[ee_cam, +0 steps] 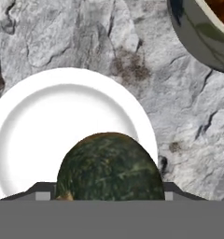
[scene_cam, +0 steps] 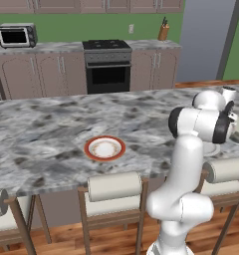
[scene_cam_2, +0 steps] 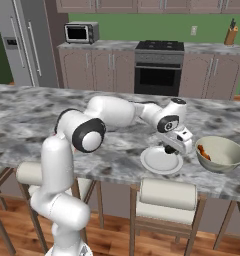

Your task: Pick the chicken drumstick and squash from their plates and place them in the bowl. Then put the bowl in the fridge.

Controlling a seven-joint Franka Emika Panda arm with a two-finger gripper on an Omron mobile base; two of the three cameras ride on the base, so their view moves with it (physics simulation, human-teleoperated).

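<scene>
Looking over the grey marble island point(scene_cam_2: 37, 120), I see the cream bowl point(scene_cam_2: 227, 161) near its right end with the chicken drumstick point(scene_cam_2: 203, 151) lying inside. Just left of it, I hold my gripper point(scene_cam_2: 174, 148) above a plain white plate point(scene_cam_2: 158, 163), fingers clamped around the dark green squash point(ee_cam: 109, 169). A red-rimmed plate point(scene_cam: 104, 148) sits bare, well apart.

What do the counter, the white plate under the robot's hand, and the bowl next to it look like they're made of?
The counter looks like polished stone, probably granite or marble: mottled grey with dark veins. The white plate seems to be glazed ceramic, smooth and plain with soft shading around its rim. The bowl also looks ceramic, with a glossy cream wall. All of it is rendered, so these are guesses.
</scene>
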